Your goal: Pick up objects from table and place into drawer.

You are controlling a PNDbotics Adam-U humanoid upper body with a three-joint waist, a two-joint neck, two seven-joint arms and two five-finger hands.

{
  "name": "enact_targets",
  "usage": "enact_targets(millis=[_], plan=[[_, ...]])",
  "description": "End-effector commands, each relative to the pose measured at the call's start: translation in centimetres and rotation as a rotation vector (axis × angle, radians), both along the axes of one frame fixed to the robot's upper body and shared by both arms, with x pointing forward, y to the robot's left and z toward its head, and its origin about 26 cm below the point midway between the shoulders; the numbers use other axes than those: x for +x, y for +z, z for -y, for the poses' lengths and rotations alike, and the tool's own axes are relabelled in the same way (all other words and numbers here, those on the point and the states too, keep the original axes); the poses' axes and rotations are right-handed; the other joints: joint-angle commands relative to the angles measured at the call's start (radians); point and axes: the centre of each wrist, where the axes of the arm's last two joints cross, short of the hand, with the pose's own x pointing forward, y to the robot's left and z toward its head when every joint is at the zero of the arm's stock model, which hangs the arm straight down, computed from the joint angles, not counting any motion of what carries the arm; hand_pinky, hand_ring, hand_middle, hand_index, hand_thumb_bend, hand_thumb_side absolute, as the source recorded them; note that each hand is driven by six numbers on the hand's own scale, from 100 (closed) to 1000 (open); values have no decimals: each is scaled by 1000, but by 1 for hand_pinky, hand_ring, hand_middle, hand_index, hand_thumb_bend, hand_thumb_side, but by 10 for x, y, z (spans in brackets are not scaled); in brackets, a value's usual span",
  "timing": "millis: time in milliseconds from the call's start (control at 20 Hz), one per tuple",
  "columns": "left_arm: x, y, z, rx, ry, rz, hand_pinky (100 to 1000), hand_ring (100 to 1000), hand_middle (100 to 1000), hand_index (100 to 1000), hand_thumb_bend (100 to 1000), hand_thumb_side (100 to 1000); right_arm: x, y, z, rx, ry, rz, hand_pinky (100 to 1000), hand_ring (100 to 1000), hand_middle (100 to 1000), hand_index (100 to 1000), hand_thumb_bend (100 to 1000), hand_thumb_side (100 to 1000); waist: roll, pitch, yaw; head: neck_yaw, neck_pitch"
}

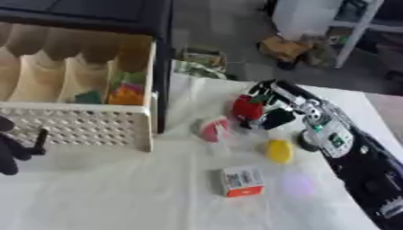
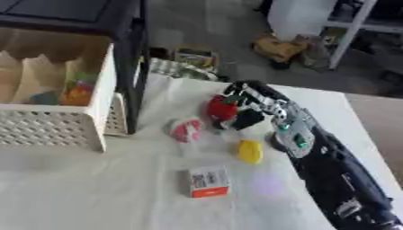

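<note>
the right hand (image 1: 264,108) curls its fingers round a glossy red rounded object (image 1: 246,109) above the cloth-covered desk (image 1: 118,197), right of the perforated cream drawer (image 1: 75,123); left hand's (image 1: 12,150) state unclear.

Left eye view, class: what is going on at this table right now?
The robot's right hand is curled round a red object near the table's far side. A pink item, a yellow one and a small box lie on the white table. The open drawer on the left already holds some colourful things. The left hand shows at the left edge.
</note>
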Motion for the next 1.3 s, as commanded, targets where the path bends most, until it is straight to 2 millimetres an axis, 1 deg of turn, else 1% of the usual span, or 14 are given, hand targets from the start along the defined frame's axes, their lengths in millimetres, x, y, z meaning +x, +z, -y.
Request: enact_targets(millis=[50, 250, 300, 400, 500, 650, 700, 850, 900, 1050, 1100, 1300], plan=[[0, 0, 1, 7, 3, -4, 478, 364, 586, 844, 100, 481, -6, 18, 7, -3, -7, 36, 646, 610, 561, 773, 588, 310, 3, -19, 1, -2, -15], [0, 0, 1, 6, 4, -8, 476, 364, 586, 843, 100, 482, -6, 18, 7, 10, -2, 31, 629, 596, 535, 747, 558, 293, 1, -18, 2, -2, -16], [0, 0, 1, 6, 4, -9, 476, 364, 586, 843, 100, 483, -6, 18, 7, 13, -1, 30, 626, 593, 529, 742, 535, 290, 0, -18, 2, -1, -17], [0, 0, 1, 5, 4, -9, 475, 364, 586, 842, 100, 484, -7, 18, 7, 20, 0, 29, 619, 588, 513, 728, 460, 272, 0, -18, 2, -1, -17], [0, -1, 1, 4, 5, -11, 474, 363, 586, 843, 100, 483, -7, 18, 7, 27, 1, 28, 614, 584, 504, 720, 427, 259, -1, -17, 3, -1, -17], [0, -1, 1, 4, 6, -14, 470, 362, 586, 842, 100, 485, -7, 17, 7, 36, 1, 25, 601, 575, 479, 688, 305, 215, -2, -17, 5, 0, -18], [0, -1, 1, 3, 6, -14, 469, 362, 585, 842, 100, 486, -7, 17, 7, 39, 1, 24, 600, 574, 475, 683, 281, 204, -2, -17, 5, 0, -18], [0, -1, 1, 1, 8, -16, 466, 361, 583, 842, 100, 487, -7, 17, 7, 51, 0, 23, 589, 565, 451, 634, 136, 114, -3, -17, 6, -1, -17], [0, -1, 1, 1, 8, -17, 464, 360, 582, 841, 100, 488, -7, 17, 7, 56, -1, 23, 583, 560, 440, 611, 111, 100, -3, -17, 5, 0, -17], [0, -1, 1, -1, 9, -19, 461, 359, 581, 841, 100, 490, -8, 17, 7, 65, -3, 26, 575, 551, 400, 556, 100, 100, -3, -18, 6, 0, -17], [0, -1, 2, -1, 9, -20, 461, 359, 580, 840, 100, 490, -8, 16, 7, 63, -2, 26, 570, 545, 374, 515, 100, 100, -3, -18, 6, 0, -17], [0, -2, 2, -4, 10, -22, 461, 359, 580, 840, 100, 496, -8, 16, 5, 63, 7, 25, 559, 531, 330, 444, 100, 100, -3, -20, 6, 1, -15]])
